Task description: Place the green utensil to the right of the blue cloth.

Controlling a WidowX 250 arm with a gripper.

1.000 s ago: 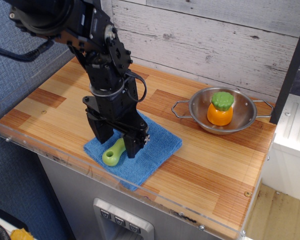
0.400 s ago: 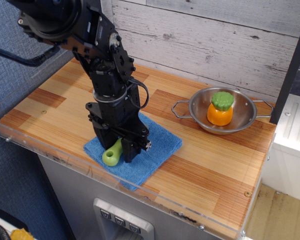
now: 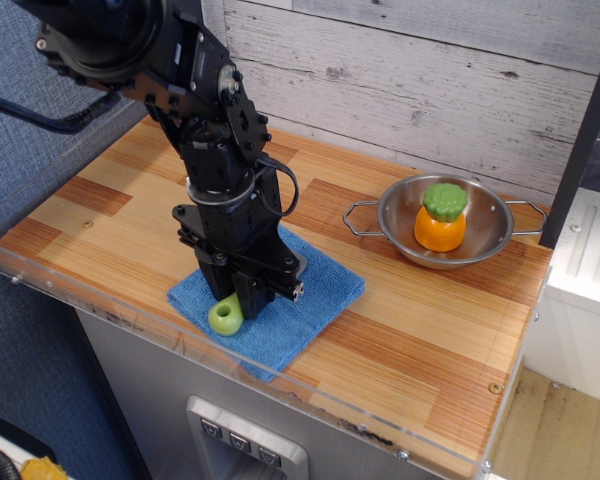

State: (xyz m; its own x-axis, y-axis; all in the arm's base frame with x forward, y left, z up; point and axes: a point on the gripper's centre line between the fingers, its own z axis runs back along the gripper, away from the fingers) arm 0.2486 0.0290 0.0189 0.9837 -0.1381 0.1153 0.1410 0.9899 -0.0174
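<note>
Down over the square blue terry cloth, my black fingers are drawn in close around the small toy spatula with the lime-green handle. They stand on either side of its upper part, pinching it, and only the rounded handle end with its hole shows below them. The grey blade is hidden behind my fingers, so I cannot tell how it sits. The handle end lies at the cloth's front-left part, just inside its near edge, and whether it is touching the fabric or lifted a little I cannot tell.

The cloth lies flat on the striped wooden surface, turned corner-on like a diamond, with its front corner close to the clear plastic rim that runs along the surface's near edge. To the cloth's right is a broad bare stretch of wood. Further back on the right, well apart from the cloth, a round steel bowl with wire handles holds an orange toy with a green top. Behind everything runs a whitewashed plank wall. To my left the wood is bare too, up to the left edge.
</note>
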